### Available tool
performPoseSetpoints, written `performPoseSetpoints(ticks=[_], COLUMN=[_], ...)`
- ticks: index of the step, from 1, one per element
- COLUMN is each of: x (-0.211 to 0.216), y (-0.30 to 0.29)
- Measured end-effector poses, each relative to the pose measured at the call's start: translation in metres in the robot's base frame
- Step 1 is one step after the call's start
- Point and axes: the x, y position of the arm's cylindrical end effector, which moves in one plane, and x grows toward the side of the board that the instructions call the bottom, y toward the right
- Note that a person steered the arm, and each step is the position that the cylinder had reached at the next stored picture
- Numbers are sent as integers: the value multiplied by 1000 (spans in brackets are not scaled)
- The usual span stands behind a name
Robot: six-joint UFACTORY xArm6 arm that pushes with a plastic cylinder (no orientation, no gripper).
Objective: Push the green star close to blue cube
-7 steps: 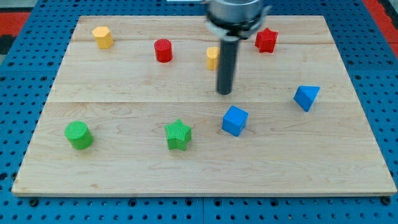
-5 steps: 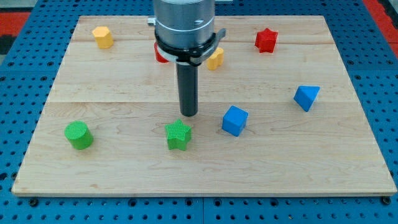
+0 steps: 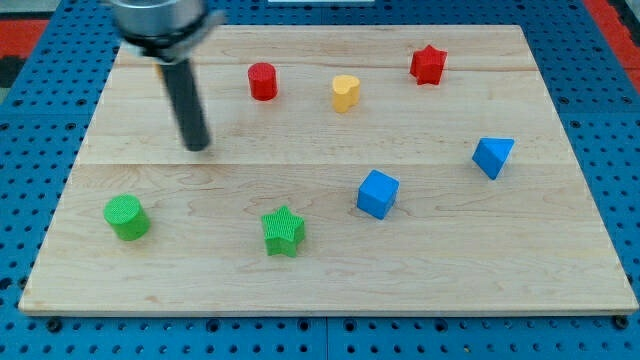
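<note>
The green star (image 3: 283, 231) lies on the wooden board near the view's bottom, left of centre. The blue cube (image 3: 378, 193) sits to its right and slightly higher, about a block's width apart from it. My tip (image 3: 198, 147) is on the board at the upper left, well away from the star, above and to its left. It touches no block.
A green cylinder (image 3: 126, 217) sits at the lower left. A red cylinder (image 3: 263, 81), a yellow block (image 3: 345, 93) and a red star (image 3: 428, 64) line the top. A blue triangular block (image 3: 492, 156) is at the right. The rod hides the yellow hexagonal block at the top left.
My tip swept from above the blue cube to just above the green star, then far left and up. The green star shifted slightly down and left.
</note>
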Motion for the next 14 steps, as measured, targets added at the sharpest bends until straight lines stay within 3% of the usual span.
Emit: performPoseSetpoints(ticks=[3,5,9,13,14], x=[90,143,137,117,164], y=[-87,-23,128,167,182])
